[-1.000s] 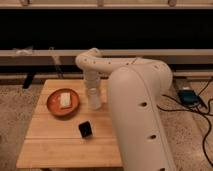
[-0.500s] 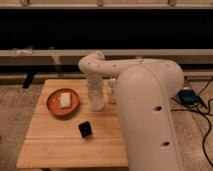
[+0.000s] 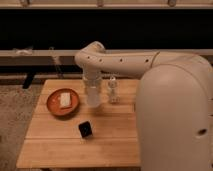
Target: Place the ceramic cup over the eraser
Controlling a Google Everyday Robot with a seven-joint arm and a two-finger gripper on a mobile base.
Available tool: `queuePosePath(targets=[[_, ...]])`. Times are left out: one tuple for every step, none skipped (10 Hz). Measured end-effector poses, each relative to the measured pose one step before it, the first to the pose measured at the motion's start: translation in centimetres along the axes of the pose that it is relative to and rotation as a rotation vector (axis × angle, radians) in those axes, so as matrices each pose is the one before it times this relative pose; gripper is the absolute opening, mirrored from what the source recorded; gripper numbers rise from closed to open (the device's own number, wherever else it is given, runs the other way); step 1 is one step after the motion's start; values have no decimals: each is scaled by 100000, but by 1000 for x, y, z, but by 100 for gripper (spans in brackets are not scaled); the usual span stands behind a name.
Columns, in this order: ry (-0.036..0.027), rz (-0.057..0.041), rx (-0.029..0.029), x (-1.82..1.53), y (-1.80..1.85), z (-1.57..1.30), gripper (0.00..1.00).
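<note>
The white ceramic cup is held upright above the back middle of the wooden table, between the orange dish and a clear glass item. My gripper reaches straight down from the arm's bend and is shut on the cup's top. The cup's base is clear of the table. The small black eraser lies on the table in front of the cup and slightly to its left, apart from it and uncovered.
An orange dish holding a white block sits left of the cup. A small clear glass item stands just right of the cup. My large white arm covers the table's right side.
The arm's bulk has swung closer and further right. The gripper and cup have shifted slightly left. The eraser, the dish and the glass item have not moved.
</note>
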Motion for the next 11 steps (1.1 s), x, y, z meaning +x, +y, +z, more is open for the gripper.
queuePosePath(targets=[[-1911,-2870,-1371,1048,900,-2561,0],[-1033,-2283,-793,1126,766,-1738,0],[-727,-3048,-1539,1650,1256,-1771,0],[-610,-2484,-1392,1171,1100,-1191,0],[512,-1597,-1306,1180,848,-567,0],[926,-1230,-1112,1066,754,-191,0],[1685,-1511,-1444,1605,1022,-77,0],[1412,-1009,-769,1183,618,105,0],[1161,-264,-86,684,214,204,0],[1437,199,467,694,56,457,0],[2265,899,1304,1170,76,973,0]])
